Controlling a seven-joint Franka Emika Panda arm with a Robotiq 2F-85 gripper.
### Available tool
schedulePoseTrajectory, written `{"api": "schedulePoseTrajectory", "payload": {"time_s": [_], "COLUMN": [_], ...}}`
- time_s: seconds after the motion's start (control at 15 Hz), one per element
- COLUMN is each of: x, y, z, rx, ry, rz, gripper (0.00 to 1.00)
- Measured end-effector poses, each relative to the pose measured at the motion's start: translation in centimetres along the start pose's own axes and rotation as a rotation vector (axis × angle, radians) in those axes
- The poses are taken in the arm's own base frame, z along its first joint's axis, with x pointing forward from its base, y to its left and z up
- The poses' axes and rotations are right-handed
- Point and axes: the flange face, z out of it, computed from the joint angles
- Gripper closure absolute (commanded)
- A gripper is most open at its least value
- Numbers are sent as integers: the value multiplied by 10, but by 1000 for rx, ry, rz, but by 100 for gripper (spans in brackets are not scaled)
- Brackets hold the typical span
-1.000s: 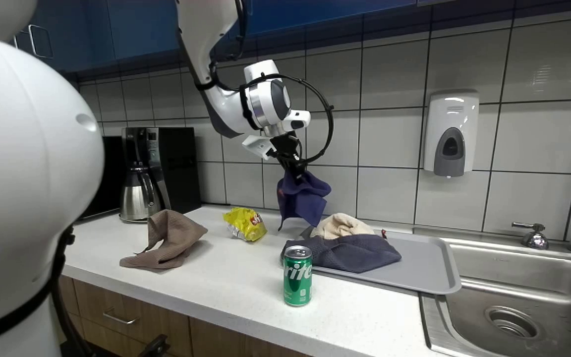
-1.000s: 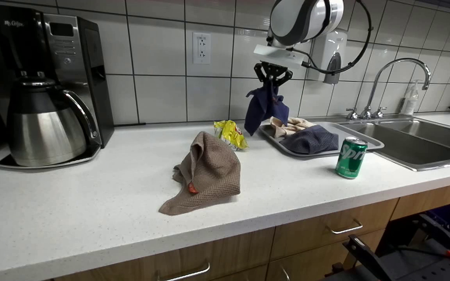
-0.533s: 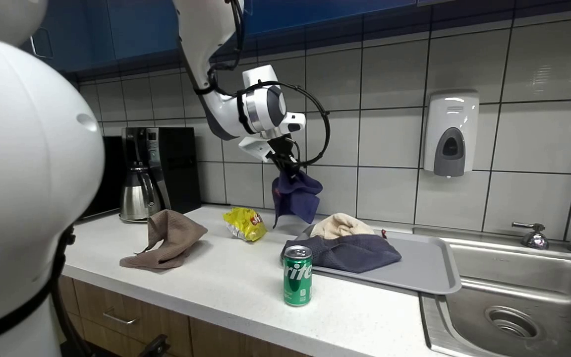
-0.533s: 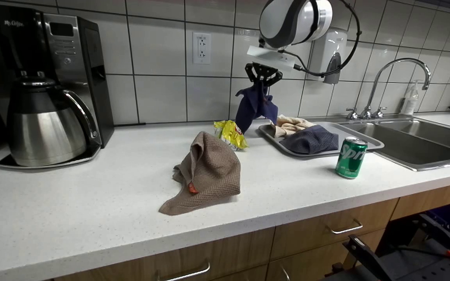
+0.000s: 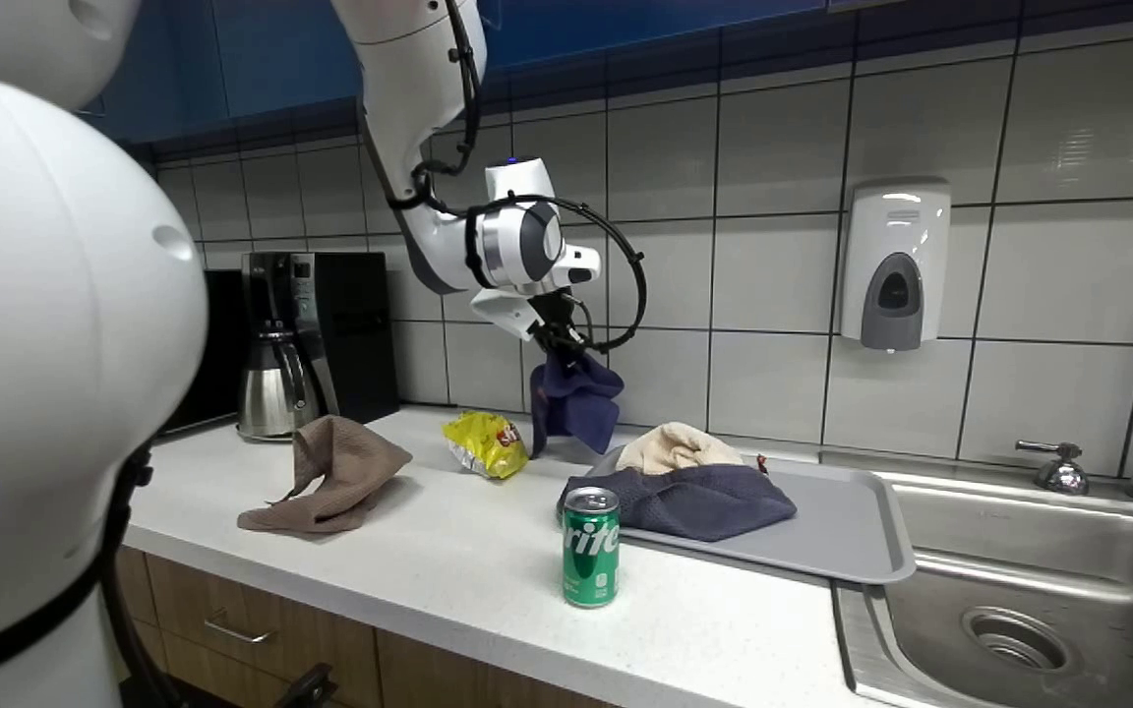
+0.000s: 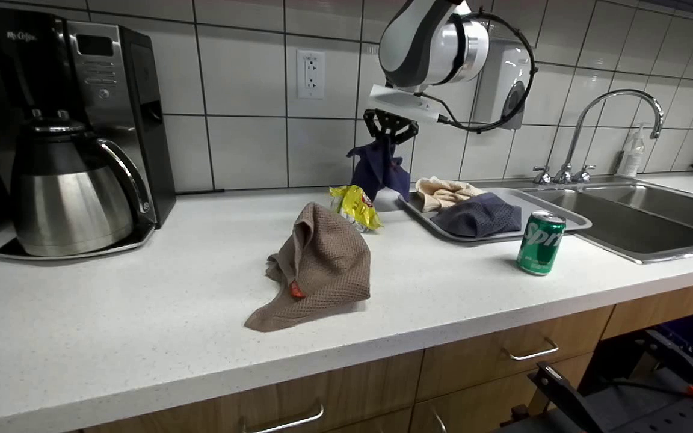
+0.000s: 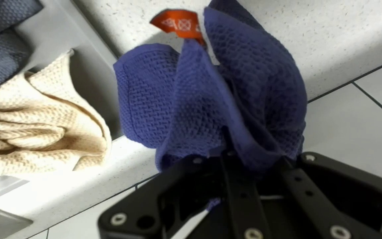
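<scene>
My gripper [image 6: 387, 136] is shut on a purple-blue cloth [image 6: 379, 168], which hangs in folds below the fingers. In the wrist view the cloth [image 7: 204, 96] covers the fingertips, and an orange tag [image 7: 179, 24] sticks out from it. The yellow snack bag [image 5: 486, 444] lies on the counter just beside the hanging cloth [image 5: 576, 403]. On the other side is a grey tray [image 5: 842, 521] holding a cream cloth [image 5: 675, 447] and a dark grey-blue cloth [image 5: 704, 501]. Whether the cloth's lowest corner touches the counter I cannot tell.
A brown cloth [image 6: 322, 270] is crumpled on the counter. The green can [image 5: 591, 551] stands upright in front of the tray. A coffee maker [image 6: 118, 120] occupies one end; the sink [image 5: 1009, 580] adjoins the tray. Tiled wall and soap dispenser [image 5: 896, 265] rise behind.
The gripper, still holding the purple-blue cloth, has come down and shifted leftward in both exterior views, nearer the yellow bag. Nothing on the counter has moved.
</scene>
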Motion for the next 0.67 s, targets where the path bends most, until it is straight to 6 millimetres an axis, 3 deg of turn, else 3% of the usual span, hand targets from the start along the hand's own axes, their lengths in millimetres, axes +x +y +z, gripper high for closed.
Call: {"api": "schedulePoseTrajectory", "payload": {"time_s": [0.67], "x": [0], "y": [-12], "z": [15], "rx": [37], "ry": [-19], "rz": [-47], "gripper": [98]}}
